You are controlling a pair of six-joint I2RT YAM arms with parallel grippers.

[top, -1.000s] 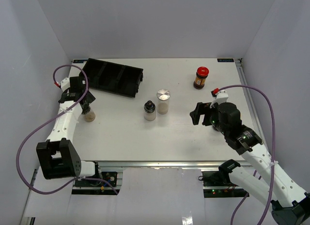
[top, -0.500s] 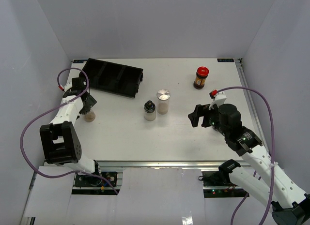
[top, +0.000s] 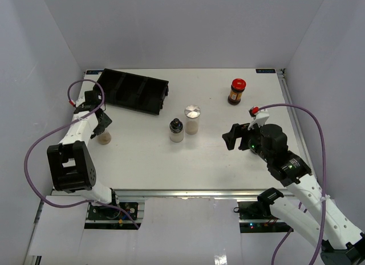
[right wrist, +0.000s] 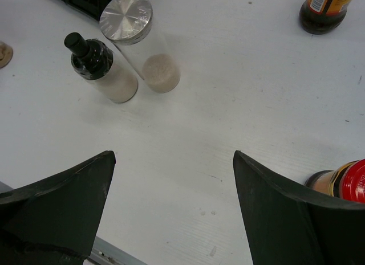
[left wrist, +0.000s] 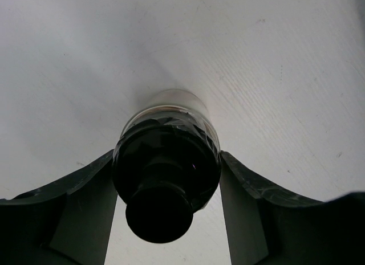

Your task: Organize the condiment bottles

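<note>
Left pincer (left wrist: 166, 162) is pinching a black-capped shaker (left wrist: 167, 114) at its dark collar, one finger pressing on each side. That shaker is standing upright on the desk (top: 142, 157) near the left edge, in front of the left end of the black tray (top: 134, 92) and apart from it.

Right pincer (right wrist: 172, 162) is hanging spread wide over bare desk right of centre, gripping nothing.

A second shaker (right wrist: 101, 64) and a silver-lidded jar (right wrist: 134, 34) are standing just beside each other at mid-desk, pale powder showing in both.

The far red-lidded jar (top: 236, 91) is sitting well back on the right. The near red-lidded jar (right wrist: 342, 182) is showing at the wrist view's edge, just outside the right pincer's finger, not between the two.
</note>
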